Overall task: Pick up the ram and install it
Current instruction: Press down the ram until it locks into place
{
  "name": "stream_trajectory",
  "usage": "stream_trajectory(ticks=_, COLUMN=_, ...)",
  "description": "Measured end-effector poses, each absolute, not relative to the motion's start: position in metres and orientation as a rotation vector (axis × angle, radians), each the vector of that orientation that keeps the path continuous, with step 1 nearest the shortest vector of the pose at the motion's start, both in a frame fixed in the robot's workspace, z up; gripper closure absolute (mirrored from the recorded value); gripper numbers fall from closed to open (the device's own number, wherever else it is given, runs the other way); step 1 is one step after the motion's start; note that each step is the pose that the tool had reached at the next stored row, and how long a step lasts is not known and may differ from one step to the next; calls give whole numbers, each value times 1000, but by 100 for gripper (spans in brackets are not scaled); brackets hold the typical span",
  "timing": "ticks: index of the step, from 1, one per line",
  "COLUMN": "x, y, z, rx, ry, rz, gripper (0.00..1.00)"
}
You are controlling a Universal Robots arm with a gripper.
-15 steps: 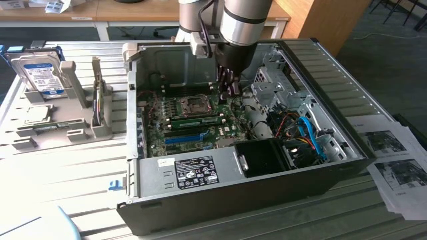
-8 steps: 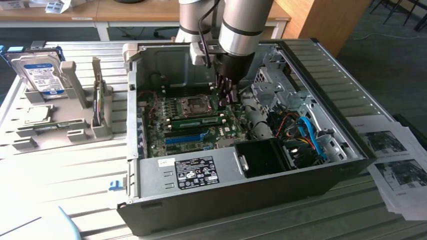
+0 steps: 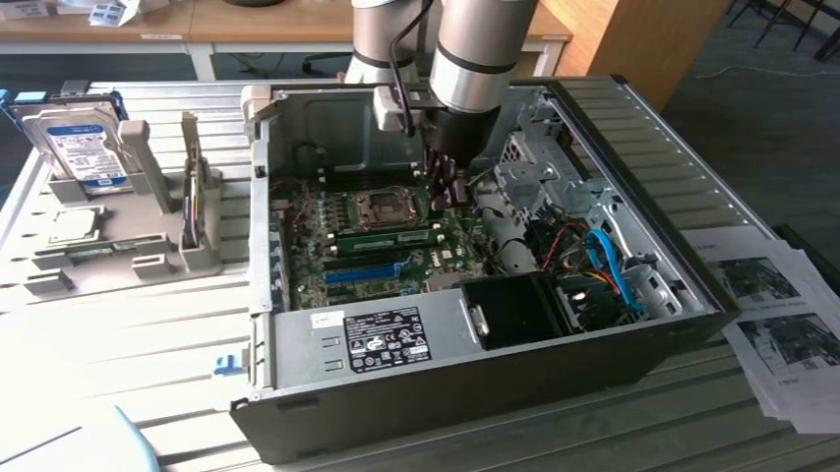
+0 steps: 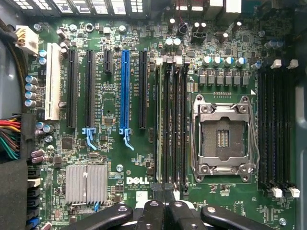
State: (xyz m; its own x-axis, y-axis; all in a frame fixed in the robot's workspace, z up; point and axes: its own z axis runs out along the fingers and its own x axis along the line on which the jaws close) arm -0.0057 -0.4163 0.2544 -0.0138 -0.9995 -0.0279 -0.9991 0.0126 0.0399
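My claw (image 3: 444,187) hangs inside the open dark-grey metal computer case (image 3: 683,295), just above the green motherboard (image 4: 120,153), beside the square silver processor socket (image 4: 223,139). My fingers (image 4: 168,211) are drawn together, and they sit over the end of the thin green memory stick (image 3: 391,237), which lies seated along one of the black slots (image 4: 178,124) next to that socket. Whether I grip the stick or merely press on it, I cannot tell. On the far side of those slots from the socket runs the long bright blue plastic slot strip (image 4: 125,91). Outside the case, a silver hard drive with a blue-white label (image 3: 77,147) stands in a grey rack (image 3: 157,261).
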Motion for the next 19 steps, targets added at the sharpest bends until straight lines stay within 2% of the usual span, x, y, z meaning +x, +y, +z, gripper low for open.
stream_trajectory(ticks=19, x=-2, y=-416, z=245, rx=2201, ry=-2230, rz=-75, gripper=91)
